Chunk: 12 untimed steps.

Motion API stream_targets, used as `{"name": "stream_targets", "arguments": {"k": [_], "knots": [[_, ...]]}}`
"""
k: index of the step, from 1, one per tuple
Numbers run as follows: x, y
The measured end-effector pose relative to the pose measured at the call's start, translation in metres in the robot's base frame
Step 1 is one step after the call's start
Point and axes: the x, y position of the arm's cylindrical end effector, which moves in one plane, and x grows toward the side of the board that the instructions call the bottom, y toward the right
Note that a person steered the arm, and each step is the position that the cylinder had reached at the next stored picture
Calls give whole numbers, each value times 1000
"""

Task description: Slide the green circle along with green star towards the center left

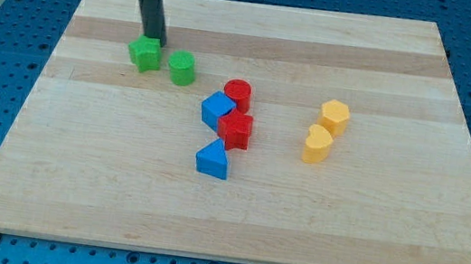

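The green star [145, 54] lies near the upper left of the wooden board [74, 184]. The green circle [181, 68] stands just to its right, a small gap apart. My tip [153, 41] is at the star's top edge, touching or almost touching it from the view's top. The rod rises from there out of the view's top.
A red circle [237, 94], a blue block [216, 109] and a red star [236, 130] cluster at the centre. A blue triangle [213, 160] lies below them. A yellow hexagon [334, 117] and a yellow heart [317, 145] sit to the right.
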Motion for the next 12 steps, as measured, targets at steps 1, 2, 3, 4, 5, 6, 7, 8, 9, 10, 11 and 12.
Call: {"name": "stream_targets", "arguments": {"k": [1, 2, 3, 4, 5, 6, 7, 8, 9, 10, 11, 12], "knots": [[16, -23], [33, -45], [20, -39], [-37, 1], [-69, 79], [-23, 135], [9, 136], [9, 136], [9, 131], [11, 118], [16, 100], [24, 81]]}}
